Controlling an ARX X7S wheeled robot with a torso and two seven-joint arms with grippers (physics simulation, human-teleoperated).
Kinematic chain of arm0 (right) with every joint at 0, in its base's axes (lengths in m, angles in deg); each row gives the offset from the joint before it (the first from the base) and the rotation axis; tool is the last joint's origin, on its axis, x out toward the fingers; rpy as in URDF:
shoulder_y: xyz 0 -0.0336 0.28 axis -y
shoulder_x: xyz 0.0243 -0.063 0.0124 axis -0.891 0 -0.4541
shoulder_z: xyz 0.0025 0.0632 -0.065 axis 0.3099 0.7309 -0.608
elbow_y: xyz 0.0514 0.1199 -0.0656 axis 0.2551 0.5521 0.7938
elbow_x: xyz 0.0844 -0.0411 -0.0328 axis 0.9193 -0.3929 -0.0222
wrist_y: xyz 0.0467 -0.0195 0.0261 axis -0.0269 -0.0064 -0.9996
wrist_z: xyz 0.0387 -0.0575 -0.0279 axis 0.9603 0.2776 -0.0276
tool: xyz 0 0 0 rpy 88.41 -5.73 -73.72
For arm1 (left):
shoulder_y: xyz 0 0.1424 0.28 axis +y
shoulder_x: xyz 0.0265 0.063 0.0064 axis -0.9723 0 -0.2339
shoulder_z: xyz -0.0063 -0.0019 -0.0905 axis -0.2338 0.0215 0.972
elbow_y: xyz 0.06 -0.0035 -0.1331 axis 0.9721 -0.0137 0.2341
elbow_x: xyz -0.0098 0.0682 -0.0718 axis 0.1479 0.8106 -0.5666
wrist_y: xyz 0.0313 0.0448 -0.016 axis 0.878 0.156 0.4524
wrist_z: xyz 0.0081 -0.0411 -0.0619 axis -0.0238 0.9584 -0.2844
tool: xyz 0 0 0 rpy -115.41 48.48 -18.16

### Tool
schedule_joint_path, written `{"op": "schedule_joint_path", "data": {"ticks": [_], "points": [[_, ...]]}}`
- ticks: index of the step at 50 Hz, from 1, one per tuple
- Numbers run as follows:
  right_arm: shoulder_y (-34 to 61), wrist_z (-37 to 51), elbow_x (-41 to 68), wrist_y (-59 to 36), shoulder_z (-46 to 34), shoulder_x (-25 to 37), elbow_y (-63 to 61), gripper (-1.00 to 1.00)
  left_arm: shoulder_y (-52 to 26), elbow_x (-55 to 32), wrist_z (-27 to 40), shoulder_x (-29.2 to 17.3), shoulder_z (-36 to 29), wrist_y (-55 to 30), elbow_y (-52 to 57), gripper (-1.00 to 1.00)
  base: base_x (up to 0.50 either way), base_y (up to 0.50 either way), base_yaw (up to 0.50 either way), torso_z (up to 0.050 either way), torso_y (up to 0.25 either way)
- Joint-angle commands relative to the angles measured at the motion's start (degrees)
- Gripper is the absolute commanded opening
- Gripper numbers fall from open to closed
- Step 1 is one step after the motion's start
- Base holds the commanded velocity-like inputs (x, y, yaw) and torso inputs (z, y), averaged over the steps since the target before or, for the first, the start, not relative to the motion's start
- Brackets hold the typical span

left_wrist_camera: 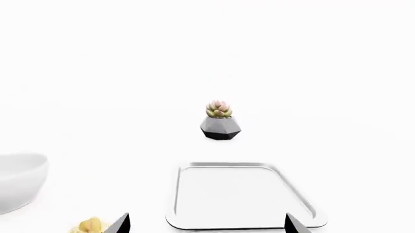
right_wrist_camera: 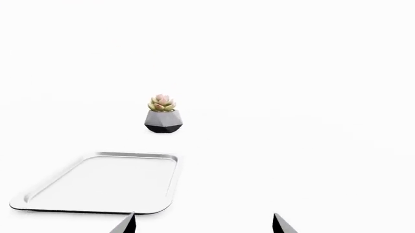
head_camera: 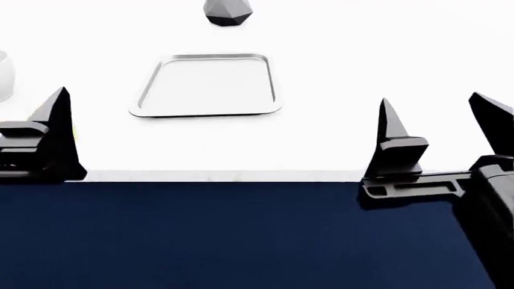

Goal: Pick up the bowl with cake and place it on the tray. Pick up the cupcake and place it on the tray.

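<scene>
The silvery tray [head_camera: 209,84] lies empty on the white table, ahead of and between my arms; it also shows in the left wrist view [left_wrist_camera: 240,196] and the right wrist view [right_wrist_camera: 97,187]. The white bowl [left_wrist_camera: 19,179] stands left of the tray, cut by the frame edge, and barely shows in the head view [head_camera: 3,75]; the cake is hidden. The cupcake [left_wrist_camera: 91,225] sits near the bowl, just beside my left fingertip. My left gripper [left_wrist_camera: 207,228] is open and empty, facing the tray's near left corner. My right gripper [head_camera: 442,129] is open and empty, right of the tray.
A grey faceted plant pot [head_camera: 227,12] with a succulent stands beyond the tray's far edge, also in both wrist views [left_wrist_camera: 220,126] [right_wrist_camera: 163,120]. The table's front edge [head_camera: 241,176] runs under both grippers, with dark blue below it.
</scene>
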Motion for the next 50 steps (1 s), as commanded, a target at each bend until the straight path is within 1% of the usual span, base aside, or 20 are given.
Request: {"op": "schedule_joint_path", "data": {"ticks": [1,7,10,14,22,37,43,50], "points": [[7.9,3.9,13.2,-0.2,5.9,5.4,-0.6,1.00,-3.3,-4.0,0.8,-3.0,0.5,0.8,-1.7,1.00,0.00,0.00,0.00,0.000,0.000],[8.7,3.9,13.6,-0.3,6.0,6.7,-0.6,1.00,-3.2,-3.4,0.6,-2.8,0.5,0.5,-2.6,1.00,0.00,0.00,0.00,0.000,0.000],[7.4,3.9,13.5,-1.1,7.2,6.7,-0.6,1.00,-2.9,-3.3,0.6,-2.6,0.7,0.4,-2.6,1.00,0.00,0.00,0.00,0.000,0.000],[8.5,3.9,14.3,-1.6,7.4,6.7,-0.6,1.00,-2.7,-3.3,0.5,-2.6,1.2,0.3,-2.6,1.00,0.00,0.08,0.00,0.000,0.000],[9.1,3.9,16.6,-4.8,10.4,4.2,-0.6,1.00,-2.3,-4.3,0.5,-2.8,2.6,0.3,-2.2,1.00,0.13,0.50,0.00,0.000,0.000],[13.4,3.9,17.3,-5.2,6.9,4.3,-0.6,1.00,-2.4,-4.7,0.7,-2.8,3.0,0.4,-1.9,1.00,0.29,0.49,0.00,0.000,0.000],[15.6,3.9,17.1,-5.7,4.3,4.4,-0.6,1.00,-2.6,-4.8,0.7,-2.8,2.9,0.5,-2.0,1.00,0.27,0.50,0.00,0.000,0.000],[16.1,3.9,17.3,-6.0,4.0,4.4,-0.6,1.00,-2.5,-4.9,0.8,-2.7,3.2,0.4,-1.8,1.00,0.29,0.50,0.00,0.000,0.000]]}}
